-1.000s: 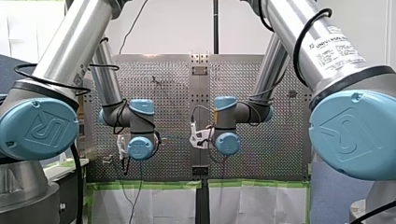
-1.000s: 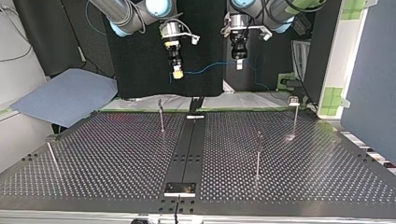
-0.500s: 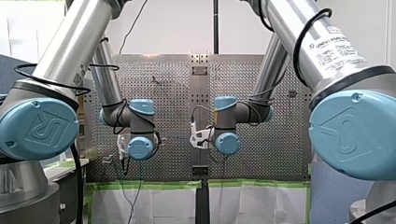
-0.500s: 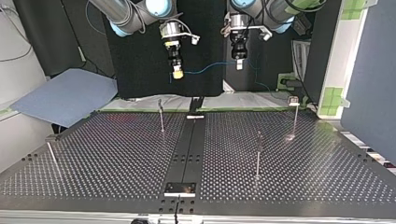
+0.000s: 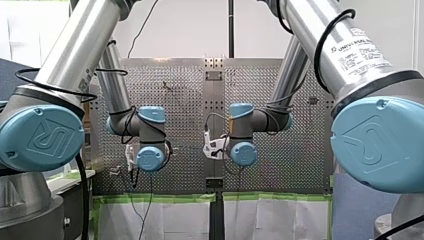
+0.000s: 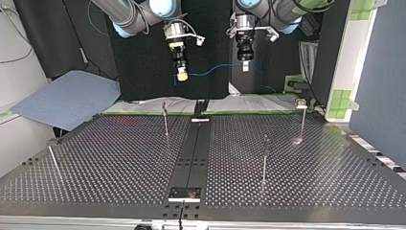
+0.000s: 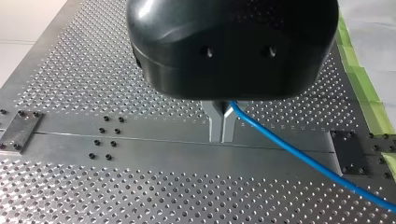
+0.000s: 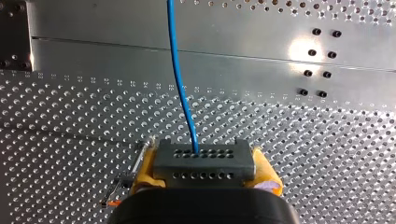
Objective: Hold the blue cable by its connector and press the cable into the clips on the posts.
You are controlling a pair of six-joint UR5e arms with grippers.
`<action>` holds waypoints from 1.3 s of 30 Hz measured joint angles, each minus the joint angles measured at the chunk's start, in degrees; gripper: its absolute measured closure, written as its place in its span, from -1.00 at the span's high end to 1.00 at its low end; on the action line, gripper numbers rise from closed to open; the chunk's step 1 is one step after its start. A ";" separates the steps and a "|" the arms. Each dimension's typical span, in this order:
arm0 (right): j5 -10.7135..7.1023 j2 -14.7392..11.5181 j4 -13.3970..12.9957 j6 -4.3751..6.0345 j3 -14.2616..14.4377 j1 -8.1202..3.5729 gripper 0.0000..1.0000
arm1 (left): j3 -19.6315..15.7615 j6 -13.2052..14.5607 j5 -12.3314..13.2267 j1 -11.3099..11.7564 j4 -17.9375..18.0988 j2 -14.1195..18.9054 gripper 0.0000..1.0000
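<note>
Nothing has moved: left end effector pinches the blue cable, right end effector the connector, far from the posts.

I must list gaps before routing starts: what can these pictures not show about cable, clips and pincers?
Top view: clips on the posts are too small to read.
Front view: wrist joints hide my left pincer and my right pincer.
Left wrist view: the picture's edge cuts off the blue cable; its loose end is unseen.
Right wrist view: the connector covers where the yellow pads press it.
</note>
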 joint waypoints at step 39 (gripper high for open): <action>0.26 5.54 4.75 -0.70 -0.96 0.17 -1.00 | -0.08 5.82 -5.85 -2.52 -3.28 -3.44 -1.00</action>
